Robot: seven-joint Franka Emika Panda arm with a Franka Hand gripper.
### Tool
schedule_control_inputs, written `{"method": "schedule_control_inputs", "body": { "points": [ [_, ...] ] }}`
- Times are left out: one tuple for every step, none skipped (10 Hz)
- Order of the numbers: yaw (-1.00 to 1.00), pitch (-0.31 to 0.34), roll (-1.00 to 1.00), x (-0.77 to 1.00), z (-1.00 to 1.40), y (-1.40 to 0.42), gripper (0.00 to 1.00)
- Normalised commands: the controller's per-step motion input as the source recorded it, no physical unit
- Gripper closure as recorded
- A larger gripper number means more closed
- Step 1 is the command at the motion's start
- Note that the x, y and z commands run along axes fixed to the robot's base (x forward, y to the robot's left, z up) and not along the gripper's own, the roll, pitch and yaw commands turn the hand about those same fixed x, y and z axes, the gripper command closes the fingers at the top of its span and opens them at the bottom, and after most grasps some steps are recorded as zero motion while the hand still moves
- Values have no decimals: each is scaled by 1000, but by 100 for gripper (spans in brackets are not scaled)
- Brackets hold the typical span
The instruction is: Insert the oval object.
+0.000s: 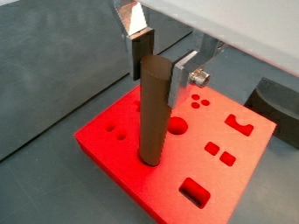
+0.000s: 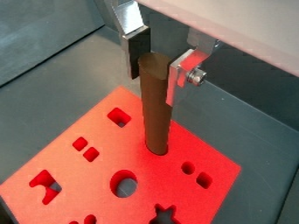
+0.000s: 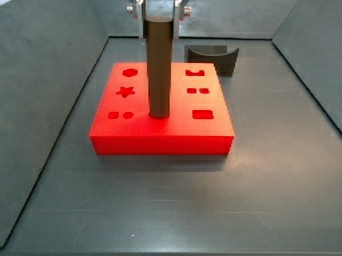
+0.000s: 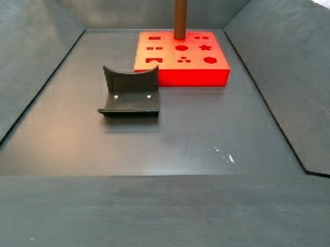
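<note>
The oval object (image 1: 152,114) is a tall dull-brown peg. It stands upright with its lower end at a hole near the middle of one edge of the red block (image 1: 122,150). My gripper (image 1: 162,83) is above the block, its silver fingers (image 1: 184,77) shut on the peg's top end. Both wrist views show this; the peg (image 2: 156,109), gripper (image 2: 158,87) and block (image 2: 198,199) also appear there. In a side view the peg (image 3: 158,70) rises from the block (image 3: 160,140) into the gripper (image 3: 160,12). In a side view the peg (image 4: 180,17) and block (image 4: 180,73) show.
A dark grey curved piece (image 4: 129,92) lies on the grey floor apart from the block; it also shows in a side view (image 3: 214,55) and a wrist view (image 1: 275,101). The block has several other shaped holes (image 2: 124,184). Sloped grey walls (image 3: 54,60) ring the floor.
</note>
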Motion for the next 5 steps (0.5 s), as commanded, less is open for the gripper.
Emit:
{"method": "schedule_control_inputs", "body": {
  "points": [
    [0,0,86,0,-100,-57,100],
    [0,0,74,0,-120,-23,100],
    [0,0,106,0,-143,-31,100],
    [17,0,141,0,-180,-26,100],
    [11,0,114,0,-211,0,100]
  ]
}}
